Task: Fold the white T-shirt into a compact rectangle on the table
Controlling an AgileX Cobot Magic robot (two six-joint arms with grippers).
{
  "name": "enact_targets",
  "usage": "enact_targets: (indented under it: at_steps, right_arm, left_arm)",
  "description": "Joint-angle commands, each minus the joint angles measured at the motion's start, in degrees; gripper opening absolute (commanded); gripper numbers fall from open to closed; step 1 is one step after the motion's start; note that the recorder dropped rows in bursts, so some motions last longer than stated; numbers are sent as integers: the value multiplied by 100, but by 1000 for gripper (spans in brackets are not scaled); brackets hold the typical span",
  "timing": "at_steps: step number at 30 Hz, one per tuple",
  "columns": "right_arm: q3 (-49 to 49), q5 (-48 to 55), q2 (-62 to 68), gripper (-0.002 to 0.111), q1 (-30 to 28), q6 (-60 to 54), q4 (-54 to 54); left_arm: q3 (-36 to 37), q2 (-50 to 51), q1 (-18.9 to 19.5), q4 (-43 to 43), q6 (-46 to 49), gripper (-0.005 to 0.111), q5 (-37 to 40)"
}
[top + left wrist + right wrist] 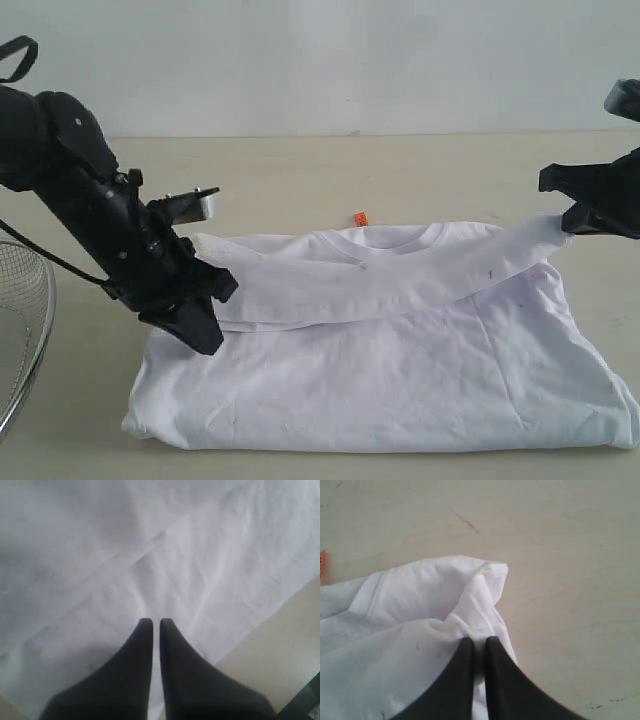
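The white T-shirt [400,350] lies plain side up on the table [300,170], its orange neck tag [361,218] at the far edge. One sleeve is folded in across the chest. My left gripper [207,340] is above the shirt's left side, and the left wrist view shows it [151,621] shut with white cloth [200,555] visible through the thin slit between the fingers. My right gripper [572,215] holds the right sleeve tip lifted off the table; in the right wrist view it [479,640] is shut on bunched white fabric [410,610].
A round wire-mesh basket [20,330] stands at the left edge of the exterior view, close to the left arm. Bare tabletop [560,540] lies beyond the lifted sleeve and behind the shirt, up to a pale wall.
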Motion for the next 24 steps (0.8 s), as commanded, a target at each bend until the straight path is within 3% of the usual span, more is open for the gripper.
enact_targets:
  at_steps: [1, 9, 14, 19, 23, 24]
  right_arm:
    - [-33, -19, -14, 0, 3, -6, 23]
    - [-33, -19, -14, 0, 3, -6, 23]
    - [-33, -19, -14, 0, 3, -15, 23]
    - [-33, -60, -14, 0, 3, -17, 23]
    - [-33, -218, -14, 1, 3, -17, 23]
    - [-33, -272, -14, 7, 3, -17, 23]
  left_arm:
    - [-28, 213, 5, -25, 59, 4, -285]
    - [-196, 381, 5, 251, 14, 4, -886]
    - [-799, 381, 5, 289, -130, 4, -886]
    - [-1361, 381, 14, 926, -616, 4, -1041]
    - [-1771, 381, 27, 1081, -734, 4, -679]
    - [-1935, 381, 27, 1040, -734, 4, -428]
